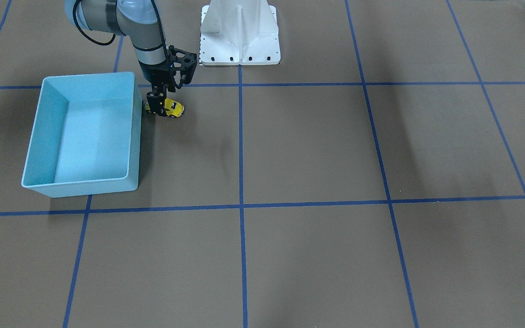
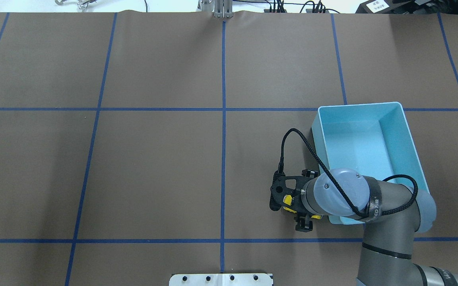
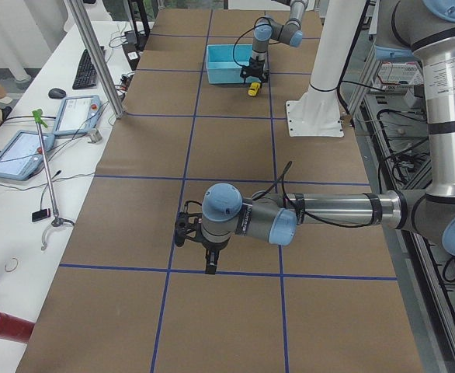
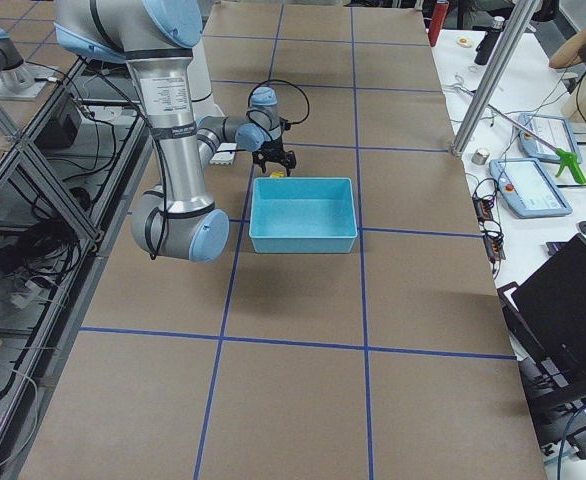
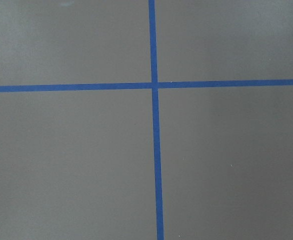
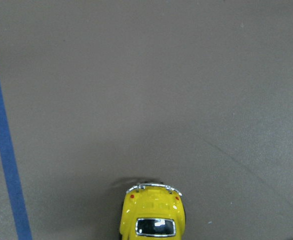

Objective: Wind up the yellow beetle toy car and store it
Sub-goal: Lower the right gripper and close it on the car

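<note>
The yellow beetle toy car [image 1: 174, 108] stands on the brown table just beside the light blue bin [image 1: 39, 136], outside it. My right gripper [image 1: 156, 108] points straight down over the car's middle, its near finger still above the car, and it is open, not shut on the car. From overhead the wrist hides most of the car [image 2: 288, 200]. The right wrist view shows the car's rear [image 6: 154, 215] on the table at the bottom edge. My left gripper [image 3: 210, 263] hangs over bare table far from the car, and I cannot tell whether it is open or shut.
The bin [image 2: 414, 147] is empty and lies right beside my right arm. The white robot base [image 1: 239, 34] stands close behind the car. Blue tape lines [image 5: 155, 125] cross the table under the left wrist. Operators' desks with tablets [image 3: 22, 151] line the far side.
</note>
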`<state>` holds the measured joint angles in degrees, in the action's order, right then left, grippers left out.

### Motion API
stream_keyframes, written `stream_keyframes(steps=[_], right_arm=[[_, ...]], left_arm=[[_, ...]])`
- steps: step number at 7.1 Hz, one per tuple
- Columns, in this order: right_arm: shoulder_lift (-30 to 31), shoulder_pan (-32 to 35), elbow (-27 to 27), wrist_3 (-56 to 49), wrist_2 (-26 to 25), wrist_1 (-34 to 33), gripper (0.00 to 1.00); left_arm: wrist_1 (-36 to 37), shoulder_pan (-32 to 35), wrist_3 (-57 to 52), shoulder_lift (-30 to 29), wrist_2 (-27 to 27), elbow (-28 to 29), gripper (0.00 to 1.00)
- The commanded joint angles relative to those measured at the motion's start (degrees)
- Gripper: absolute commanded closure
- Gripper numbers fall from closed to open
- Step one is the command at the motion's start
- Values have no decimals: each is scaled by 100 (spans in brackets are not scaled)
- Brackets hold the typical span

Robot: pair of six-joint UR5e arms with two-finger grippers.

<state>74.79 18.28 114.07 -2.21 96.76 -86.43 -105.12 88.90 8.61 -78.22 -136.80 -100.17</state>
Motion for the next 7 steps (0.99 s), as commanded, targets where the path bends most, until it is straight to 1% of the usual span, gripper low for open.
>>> stream_keyframes(steps=[1, 3, 4, 5, 6, 7], right_arm=[[18, -26, -51, 10, 9, 3, 0], [18, -87, -130, 10, 9, 3, 0], [18, -105, -139, 1, 9, 3, 3], [9, -140, -165, 1, 9, 3, 41], [9, -140, -166, 1, 79, 3, 82], [9, -131, -157, 10, 97, 12, 100]], left_arm=[[0, 5, 0, 0, 4, -3, 0], [0, 5, 0, 0, 4, -3, 0], [0, -4, 0, -9, -5, -3, 0], [0, -4, 0, -9, -5, -3, 0], [0, -4, 0, -9, 4, -3, 0], [0, -4, 0, -9, -5, -3, 0]])
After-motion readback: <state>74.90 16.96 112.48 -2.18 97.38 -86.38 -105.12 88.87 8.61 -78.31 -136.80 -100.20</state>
